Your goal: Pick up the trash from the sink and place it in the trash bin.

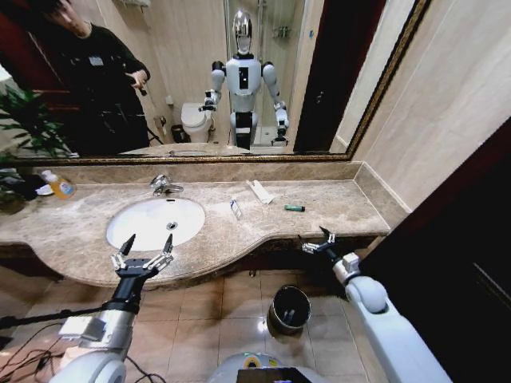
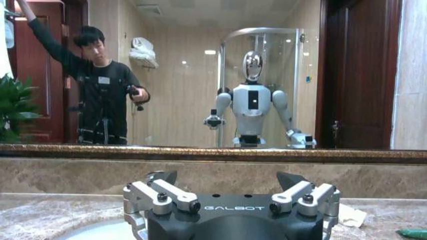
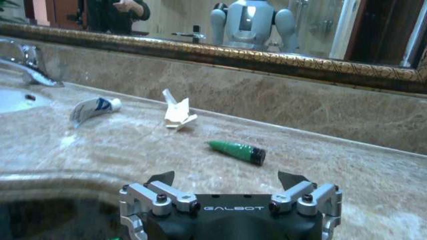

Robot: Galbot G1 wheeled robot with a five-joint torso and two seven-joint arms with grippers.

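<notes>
Head view: trash bin [image 1: 290, 309] on floor below counter [image 1: 335, 209] edge. Right gripper [image 3: 227, 180], fingers open, faces green tube [image 3: 236, 151]; left gripper [image 1: 144, 249] open at sink [image 1: 152, 222] front.

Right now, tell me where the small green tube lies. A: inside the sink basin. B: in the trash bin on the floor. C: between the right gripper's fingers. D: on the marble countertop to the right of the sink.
D: the green tube rests on the countertop, right of the sink and beyond the open right gripper; the trash bin sits on the floor below.
</notes>
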